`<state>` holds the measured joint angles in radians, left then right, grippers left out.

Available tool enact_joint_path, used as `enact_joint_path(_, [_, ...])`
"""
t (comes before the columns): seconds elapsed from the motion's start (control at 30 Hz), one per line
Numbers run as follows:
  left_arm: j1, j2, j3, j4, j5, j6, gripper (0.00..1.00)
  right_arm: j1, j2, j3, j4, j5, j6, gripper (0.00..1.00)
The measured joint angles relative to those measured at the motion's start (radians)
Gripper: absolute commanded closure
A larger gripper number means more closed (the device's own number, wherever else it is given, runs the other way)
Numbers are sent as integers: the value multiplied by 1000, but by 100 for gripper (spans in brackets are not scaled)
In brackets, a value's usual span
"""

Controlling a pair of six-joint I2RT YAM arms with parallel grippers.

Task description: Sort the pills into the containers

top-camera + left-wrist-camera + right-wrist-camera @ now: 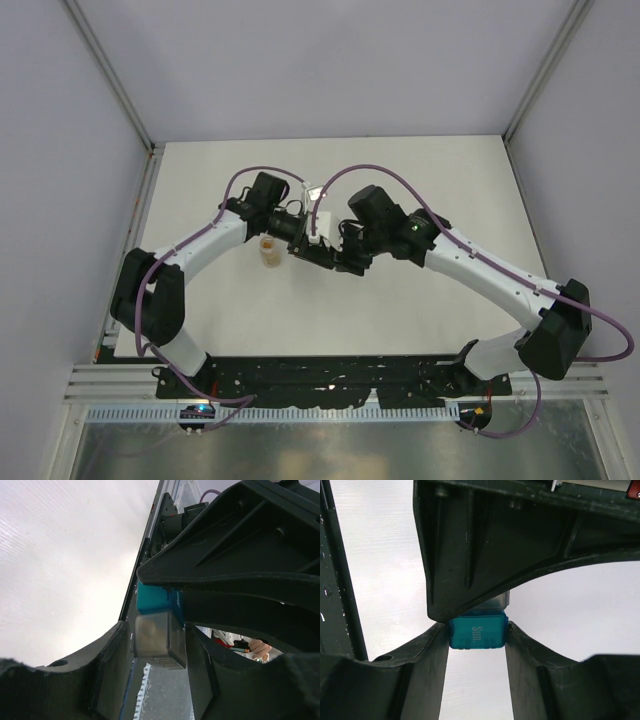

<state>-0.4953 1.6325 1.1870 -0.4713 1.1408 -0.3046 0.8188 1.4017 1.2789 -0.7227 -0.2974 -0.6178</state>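
Right gripper (476,627) pinched narrow on a small teal-blue translucent plastic cube-shaped box (477,631), one finger pressed to each side wall. Face printed "Sun." turned to the right wrist camera, lettering sideways. Left gripper (159,630) set from the opposite direction around a small grey translucent plastic cube-shaped box (159,641), fingers closing on both of its side walls. Teal-blue and grey boxes joined face to face as one short block. Long axis running straight from one gripper to the other: grey end nearer the left wrist, teal-blue end nearer the right wrist. Count: two boxes, one of each colour; two grippers; one small clear vial with an orange-brown top (269,252). From above: vial on the white table (420,180); both grippers tip to tip just right of the vial; boxes hidden there among the fingers.
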Motion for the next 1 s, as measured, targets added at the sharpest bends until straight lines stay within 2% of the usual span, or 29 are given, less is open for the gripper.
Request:
enact_joint_path(0.23, [0,0,0,0,4,-2,63,0,-4,-2,3,5,0,94])
enact_joint_path(0.43, [0,0,0,5,5,-6,79,0,-4,-4,4,8,0,93])
enact_joint_path(0.9, [6,0,-16,42,25,-58,74,0,-4,-4,3,9,0,94])
enact_joint_path(1.0, [6,0,-21,55,31,-70,79,0,-4,-4,3,9,0,93])
